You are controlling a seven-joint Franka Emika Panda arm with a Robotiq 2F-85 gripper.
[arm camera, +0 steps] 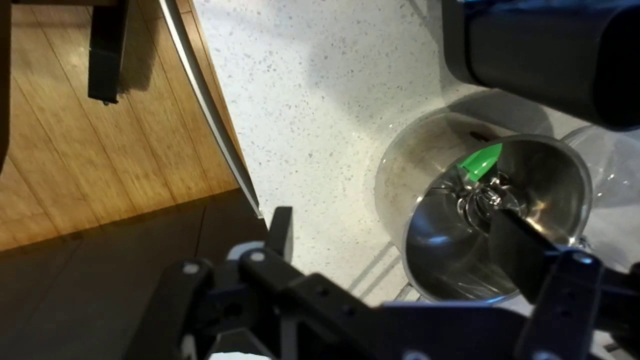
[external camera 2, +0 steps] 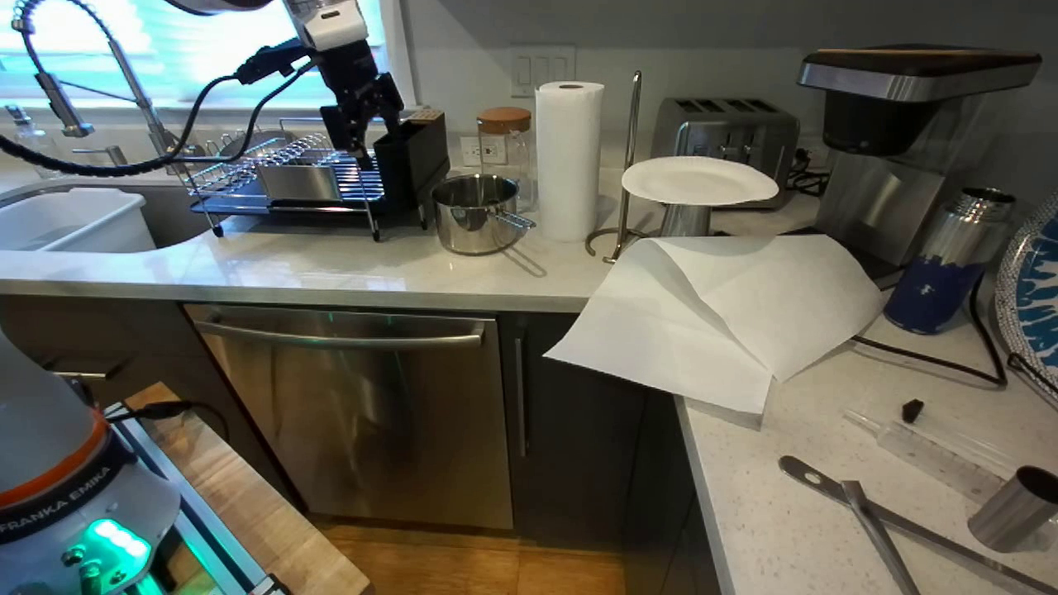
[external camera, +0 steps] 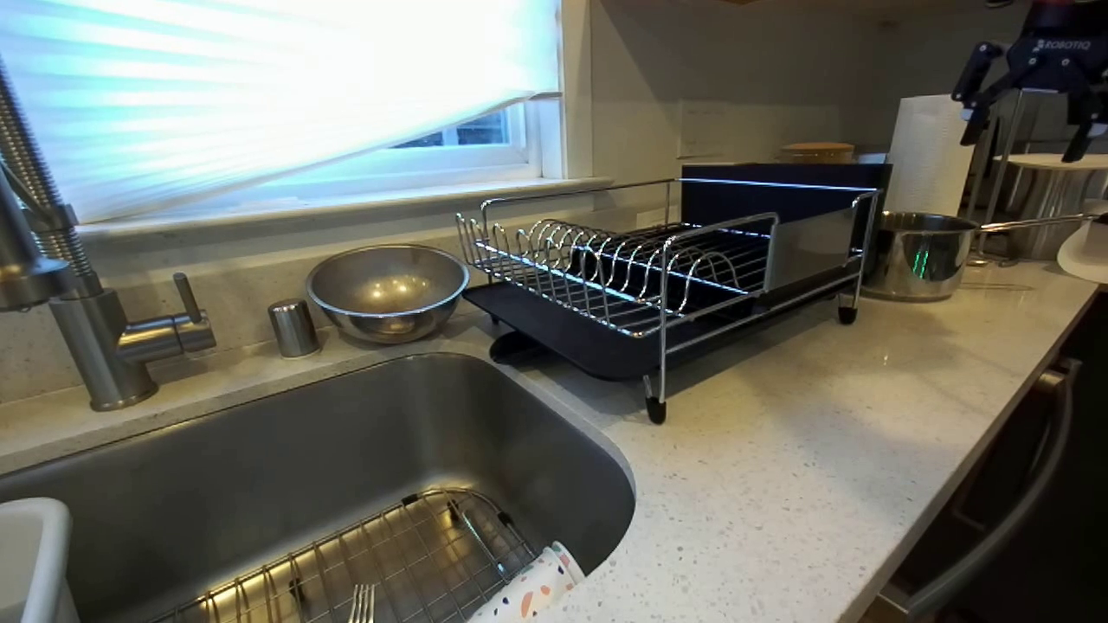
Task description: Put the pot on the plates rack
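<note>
So the pot (external camera: 919,258) is just sitting on the surface (external camera: 779,450), right by the end of the plates rack (external camera: 665,298) and not in it yet, and the hand (external camera: 1024,143) is spread wide with nothing between its fingers. My main worry is lining up: in the wrist view one finger (arm camera: 517,242) overlaps the pot's opening, so dropping straight down from here could jam a tip on the rim or shove the whole thing sideways. The black holder (external camera 2: 417,161) at the rack's end looks really close to it, so there's not much room for a finger on that side, and a hard bump might send the pot into the glass jar (external camera 2: 506,153) or the paper towel roll (external camera 2: 570,161). I'd also expect slick steel plus that handle (external camera: 1034,223) sticking out to make it twist if pinched off-center. Then the landing: those wire loops (external camera: 623,264) aren't a flat seat, so it could tip if let go carelessly. As for writing, "ROBOTIQ" is readable on the hand and "FRANKA EMIKA" on the arm's base (external camera 2: 50,529); the pale mark on the blue bottle (external camera 2: 942,281) is too small to make out.
</note>
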